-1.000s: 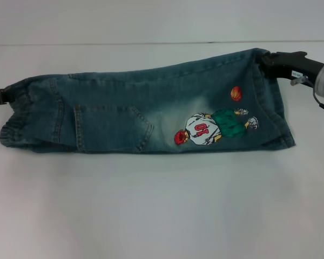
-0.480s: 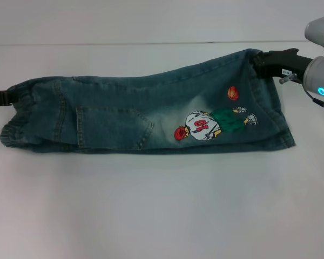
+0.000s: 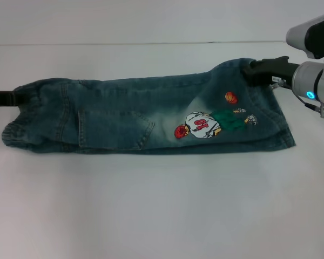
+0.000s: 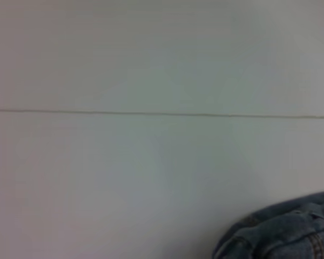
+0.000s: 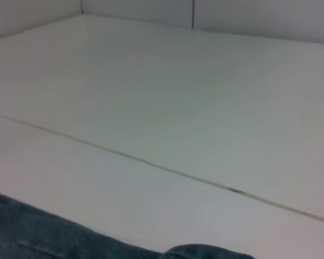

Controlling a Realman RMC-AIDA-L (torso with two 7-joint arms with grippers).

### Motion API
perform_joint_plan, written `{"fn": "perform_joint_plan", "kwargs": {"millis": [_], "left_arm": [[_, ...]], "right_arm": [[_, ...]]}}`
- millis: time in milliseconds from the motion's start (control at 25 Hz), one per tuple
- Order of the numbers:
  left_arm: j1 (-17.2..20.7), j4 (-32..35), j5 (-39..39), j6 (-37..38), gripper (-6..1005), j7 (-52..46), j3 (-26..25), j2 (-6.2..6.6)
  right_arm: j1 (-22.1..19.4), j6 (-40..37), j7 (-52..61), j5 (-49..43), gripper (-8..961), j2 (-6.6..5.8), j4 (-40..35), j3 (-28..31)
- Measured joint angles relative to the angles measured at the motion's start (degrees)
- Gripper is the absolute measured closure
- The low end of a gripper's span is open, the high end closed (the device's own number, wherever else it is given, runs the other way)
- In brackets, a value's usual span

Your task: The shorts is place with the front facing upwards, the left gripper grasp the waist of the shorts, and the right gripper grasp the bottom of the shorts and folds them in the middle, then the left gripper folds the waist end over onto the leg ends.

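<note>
A: Why do the faded blue denim shorts with the embroidered ball player (image 3: 151,121) lie stretched lengthwise across the white table (image 3: 162,216)?

B: Each end looks held. The left gripper (image 3: 1,99) sits at the waist, the right gripper (image 3: 255,68) at the far leg hem, probably keeping the half-folded cloth taut.

A: Clamped?

B: The right one appears pinched onto the hem, which lifts slightly. The left I cannot tell; only its dark tip shows at the waistband.
</note>
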Motion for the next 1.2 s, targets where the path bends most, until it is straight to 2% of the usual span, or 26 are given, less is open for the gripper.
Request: {"fn": "perform_joint_plan", "kwargs": {"millis": [200, 280, 760, 920, 1040, 1200], "left_arm": [[0.0, 0.0, 0.7, 0.1, 746, -0.5, 1.5, 0.21], [0.0, 0.0, 1.2, 0.2, 667, -0.5, 1.5, 0.24], [-0.6, 0.8, 6.0, 0.8, 161, -4.8, 1.2, 0.98], [-0.2, 3.7, 5.6, 3.9, 132, -5.5, 0.3, 1.12], [0.1, 5.8, 3.8, 7.7, 109, -5.2, -2.0, 1.23], [1.9, 6.0, -6.7, 15.8, 80, -0.7, -5.3, 2.9]], "right_arm": [[0.0, 0.6, 0.3, 0.3, 795, 0.03, 0.0, -0.6], [-0.1, 0.5, 0.3, 0.4, 566, 0.05, 0.0, -0.3], [-1.2, 0.1, 0.3, 2.4, 265, 0.06, -0.1, 0.0], [-2.8, -2.6, 0.4, 6.4, 104, -0.36, -0.6, 0.0], [-4.5, -7.5, 2.3, 9.3, 72, -1.02, -1.6, 0.0], [-7.6, -18.4, 7.5, 12.3, 41, -2.52, -4.0, 0.0]]}}
